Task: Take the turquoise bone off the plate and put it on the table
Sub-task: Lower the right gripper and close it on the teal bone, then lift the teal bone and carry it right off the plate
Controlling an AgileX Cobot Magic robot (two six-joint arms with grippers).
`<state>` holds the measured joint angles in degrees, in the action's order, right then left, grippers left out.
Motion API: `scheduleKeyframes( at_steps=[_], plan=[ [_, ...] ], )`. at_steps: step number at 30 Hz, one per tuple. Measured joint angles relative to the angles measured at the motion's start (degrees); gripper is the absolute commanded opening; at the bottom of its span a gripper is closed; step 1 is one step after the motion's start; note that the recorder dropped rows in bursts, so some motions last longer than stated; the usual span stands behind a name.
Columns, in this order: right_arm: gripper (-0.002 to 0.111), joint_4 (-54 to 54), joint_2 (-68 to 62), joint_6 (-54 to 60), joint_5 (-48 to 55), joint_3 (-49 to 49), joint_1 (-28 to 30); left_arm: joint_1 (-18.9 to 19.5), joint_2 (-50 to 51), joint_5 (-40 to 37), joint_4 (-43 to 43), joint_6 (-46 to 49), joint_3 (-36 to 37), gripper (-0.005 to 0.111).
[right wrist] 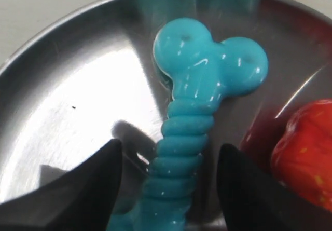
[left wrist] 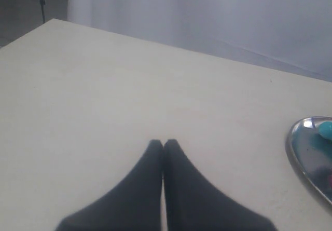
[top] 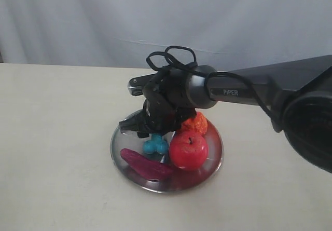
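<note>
The turquoise bone point(top: 155, 145) point(right wrist: 194, 122) lies on the shiny silver plate point(top: 122, 140) point(right wrist: 67, 101) in the middle of the table point(top: 52, 137). My right gripper point(top: 151, 128) point(right wrist: 170, 150) is lowered over the bone and open, one black finger on each side of the ribbed shaft with gaps between. The bone's two-lobed end sticks out past the fingertips. My left gripper point(left wrist: 163, 144) is shut and empty above bare table, with the plate's rim point(left wrist: 295, 153) off to one side; it does not show in the exterior view.
A red apple point(top: 188, 149), an orange-red bumpy fruit point(top: 195, 123) point(right wrist: 306, 153) and a dark red-purple long vegetable point(top: 145, 164) share the plate close to the bone. A pale curtain hangs behind the table.
</note>
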<state>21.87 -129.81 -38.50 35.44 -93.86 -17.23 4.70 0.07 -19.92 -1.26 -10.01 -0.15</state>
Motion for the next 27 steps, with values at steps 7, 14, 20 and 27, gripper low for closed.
scheduleKeyframes(
  at_steps=[7,14,20,27],
  plan=[
    [0.053,0.5,-0.7,-0.8,-0.5,0.0,0.0,0.0,0.0,0.0,0.0,0.0,0.0,0.0],
    [0.037,1.6,-0.9,-2.7,-0.7,0.0,0.0,0.0,0.0,0.0,0.0,0.0,0.0,0.0],
    [0.0,1.8,-0.9,-4.0,-0.7,0.0,0.0,0.0,0.0,0.0,0.0,0.0,0.0,0.0],
    [0.0,1.9,-0.9,-4.1,-0.6,-0.2,0.0,0.0,0.0,0.0,0.0,0.0,0.0,0.0]
  ],
)
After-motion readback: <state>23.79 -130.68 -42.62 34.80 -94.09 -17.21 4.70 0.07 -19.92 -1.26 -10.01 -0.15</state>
